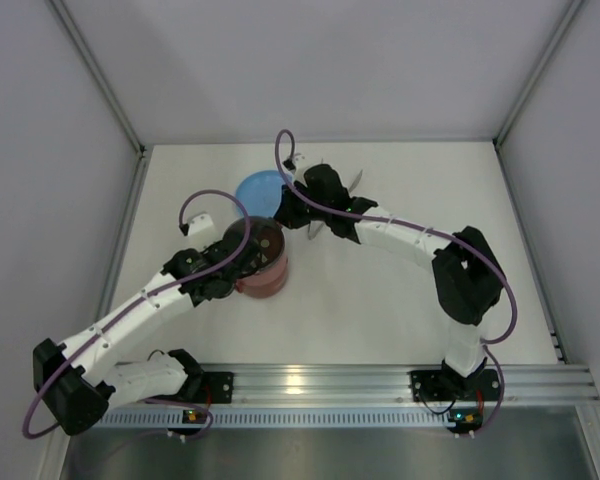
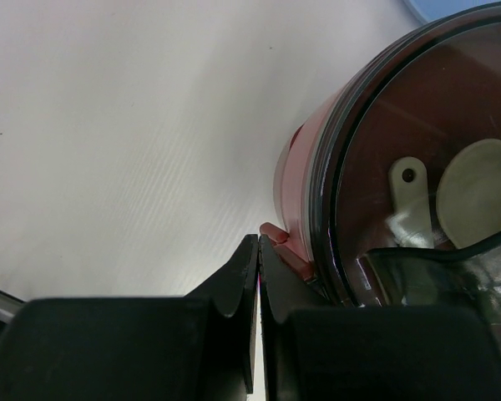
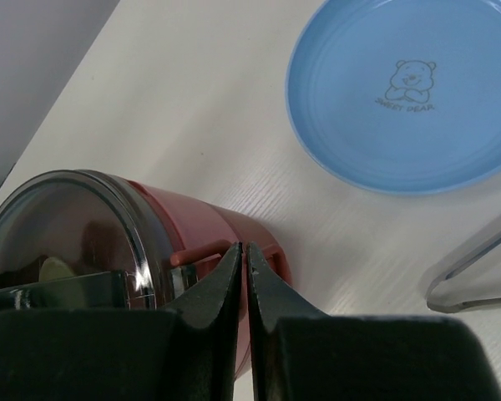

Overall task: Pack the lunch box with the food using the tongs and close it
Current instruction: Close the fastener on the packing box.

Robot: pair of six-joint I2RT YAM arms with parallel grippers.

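Two claws, both mine, meet at the lunch box (image 1: 265,268) near the middle of the white counter (image 1: 400,310). My left claw (image 2: 258,244) is pressed together with nothing between its black fingers. Its tips rest against a small red tab (image 2: 275,238) that juts from the box's dusty-red wall just under the lid (image 2: 417,125). My right claw (image 3: 243,249) is pressed together too and holds nothing. Its tips are at the far side of the box, beside a second red tab (image 3: 196,255) below the rim.

The box stands upright, its dark, glossy lid on top. A pale round shape (image 2: 476,192) shows in the lid's surface. I cannot tell whether it lies on the lid, under it, or is only a reflection.

Just beyond the box lies a light-blue plate (image 3: 409,125) printed with a small bear and the words "SWEET BEAR". The silver tongs (image 3: 441,280) lie flat on the counter to the right of the plate, apart from both claws. In the overhead view my right arm crosses above them.
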